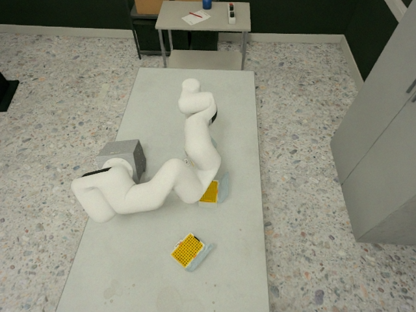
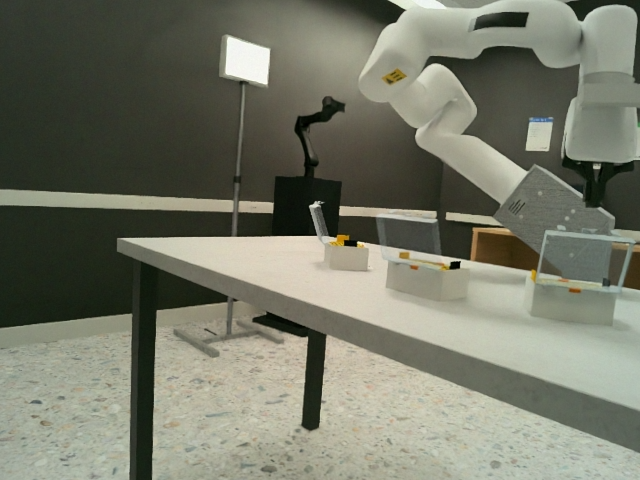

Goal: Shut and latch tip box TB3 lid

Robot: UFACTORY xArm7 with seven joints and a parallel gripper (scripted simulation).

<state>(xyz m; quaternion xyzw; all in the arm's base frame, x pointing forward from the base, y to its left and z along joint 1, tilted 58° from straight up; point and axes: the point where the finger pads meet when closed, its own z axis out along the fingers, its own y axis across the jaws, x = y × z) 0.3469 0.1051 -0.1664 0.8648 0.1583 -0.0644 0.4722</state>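
Note:
Three white tip boxes with yellow tip racks stand flat on the bench, all with clear lids raised. In the exterior view they are the left box point(image 2: 346, 254), the middle box point(image 2: 427, 277) and the right box point(image 2: 570, 298). I cannot read which one is TB3. My gripper point(image 2: 597, 202) is shut on nothing and points down just above the top edge of the right box's upright lid point(image 2: 584, 254). In the top view the arm point(image 1: 198, 141) hides the gripper and that box. The middle box point(image 1: 210, 192) and the near box point(image 1: 188, 249) show there.
The grey robot base block point(image 1: 122, 157) stands at the bench's left edge, behind the right box in the exterior view point(image 2: 553, 217). A small table point(image 1: 203, 16) stands beyond the bench's far end and a grey cabinet point(image 1: 383, 134) to the right.

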